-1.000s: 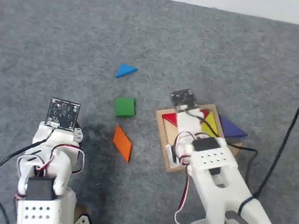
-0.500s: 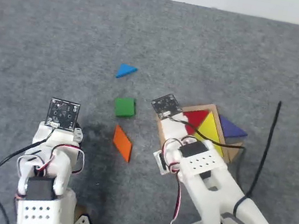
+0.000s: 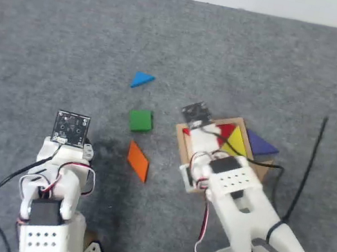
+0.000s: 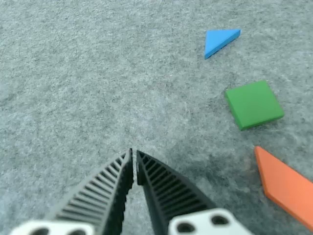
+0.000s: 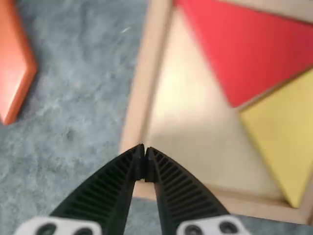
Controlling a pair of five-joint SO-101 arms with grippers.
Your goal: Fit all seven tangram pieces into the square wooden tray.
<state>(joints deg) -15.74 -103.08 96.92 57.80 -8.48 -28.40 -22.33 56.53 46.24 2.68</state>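
Two pieces, the red triangle [image 5: 244, 44] and yellow triangle [image 5: 279, 142], lay in the wooden tray [image 5: 146, 83]. The right gripper [image 5: 145, 152] hung closed and empty over its rim. The left gripper [image 4: 134, 159] was closed too, near the green square [image 4: 254, 104].

Looks steeply down over the whole table [image 3: 56, 21] from overhead. From the left wrist, peers low and forward, sharing the green square [image 4: 253, 104] with overhead. From the right wrist, sits close above the wooden tray [image 5: 146, 73], likewise shared.
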